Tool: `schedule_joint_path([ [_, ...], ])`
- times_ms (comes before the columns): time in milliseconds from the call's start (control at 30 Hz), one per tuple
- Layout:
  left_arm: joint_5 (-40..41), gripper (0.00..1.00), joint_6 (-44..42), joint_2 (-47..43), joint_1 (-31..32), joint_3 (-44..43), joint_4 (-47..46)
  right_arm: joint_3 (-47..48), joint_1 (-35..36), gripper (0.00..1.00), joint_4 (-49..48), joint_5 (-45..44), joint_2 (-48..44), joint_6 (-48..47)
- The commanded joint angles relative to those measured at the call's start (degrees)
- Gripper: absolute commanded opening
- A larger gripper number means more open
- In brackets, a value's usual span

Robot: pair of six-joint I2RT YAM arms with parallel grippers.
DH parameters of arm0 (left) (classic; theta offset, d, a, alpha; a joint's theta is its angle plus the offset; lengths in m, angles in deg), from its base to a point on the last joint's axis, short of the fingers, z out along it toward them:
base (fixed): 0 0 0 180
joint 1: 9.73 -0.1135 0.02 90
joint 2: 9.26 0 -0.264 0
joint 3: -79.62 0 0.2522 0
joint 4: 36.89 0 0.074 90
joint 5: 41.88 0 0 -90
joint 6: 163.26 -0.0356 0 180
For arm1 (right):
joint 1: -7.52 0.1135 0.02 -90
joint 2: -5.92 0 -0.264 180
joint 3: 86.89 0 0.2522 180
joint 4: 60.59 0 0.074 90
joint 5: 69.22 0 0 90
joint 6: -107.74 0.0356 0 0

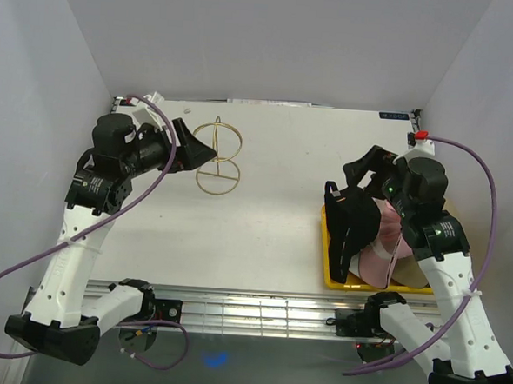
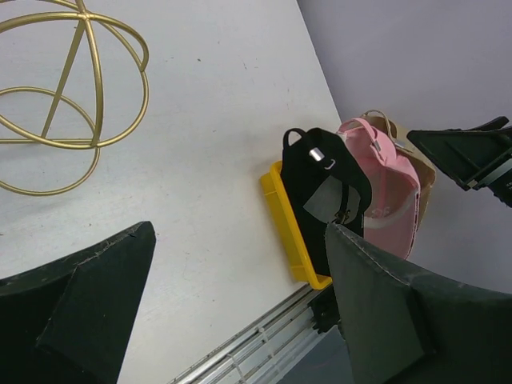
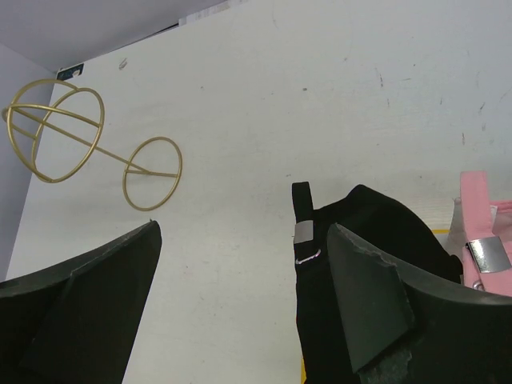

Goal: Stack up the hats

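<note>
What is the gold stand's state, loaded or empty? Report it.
Empty: the gold wire stand is bare wire in every view; the black cap and pink cap are at the yellow tray.

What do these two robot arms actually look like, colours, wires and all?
The left arm and right arm match: white tube-like links, chunky black joints, black bases. A long purple cable loops off each. The left gripper and right gripper end in broad black wedge-shaped jaws. Small green lights glow on the right arm.
</note>
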Motion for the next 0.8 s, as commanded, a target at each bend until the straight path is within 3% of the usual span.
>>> schedule_joint_path([
  [0,-1.3,0.98,0.5,0.3,0.2,-2.3,-1.9,3.0,0.1,0.89,0.1,0.2,-0.5,-1.6],
  [200,-0.7,0.98,0.7,2.7,2.2,-4.4,-3.1,5.0,0.1,0.89,0.9,1.7,-0.4,-3.2],
  [400,4.5,0.98,2.2,6.3,10.8,-4.3,-6.2,9.7,0.1,0.89,3.7,4.7,2.5,-3.5],
  [500,8.7,0.97,4.2,8.4,17.4,-2.0,-9.1,12.6,0.1,0.89,4.7,4.9,3.5,-3.4],
  [633,15.9,0.87,6.4,12.2,30.7,-0.8,-11.5,14.1,0.1,0.89,5.0,4.2,3.6,-2.8],
  [767,23.9,0.86,8.2,18.4,41.5,-1.5,-12.0,15.6,0.1,0.9,6.0,3.7,4.2,-2.2],
])
